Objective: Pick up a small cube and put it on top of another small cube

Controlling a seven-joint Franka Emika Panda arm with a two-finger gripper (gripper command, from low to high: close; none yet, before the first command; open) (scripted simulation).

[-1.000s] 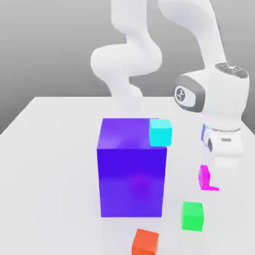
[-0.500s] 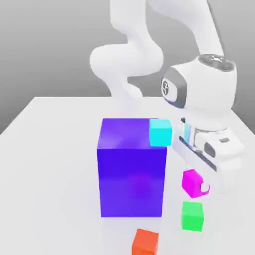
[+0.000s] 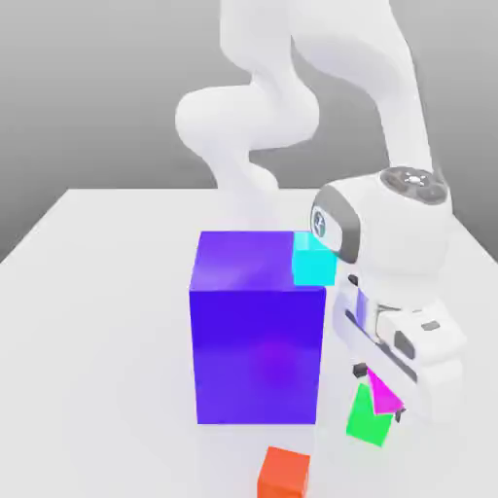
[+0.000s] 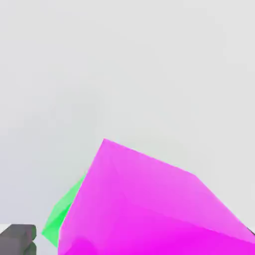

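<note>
Magenta-pink and plain, the small cube point(image 3: 382, 394) sits tilted on top of the green cube point(image 3: 366, 420), one corner raised, at about five o'clock in your exterior view. From the hand view you see its flat, unmarked faces point(image 4: 149, 204) large and skewed, with a sliver of green cube point(image 4: 62, 216) peeking out beside it. Your tool point(image 3: 379, 392) hangs right over the pair, its fingers point(image 3: 361, 371) spread apart on either side of the pink cube, not clamping it. On the white desk point(image 3: 97, 321) the big blue-purple block point(image 3: 258, 336) stands at nine o'clock from the stack, a cyan cube point(image 3: 313, 259) near its upper corner, an orange-red cube point(image 3: 284, 474) at eight o'clock.
</note>
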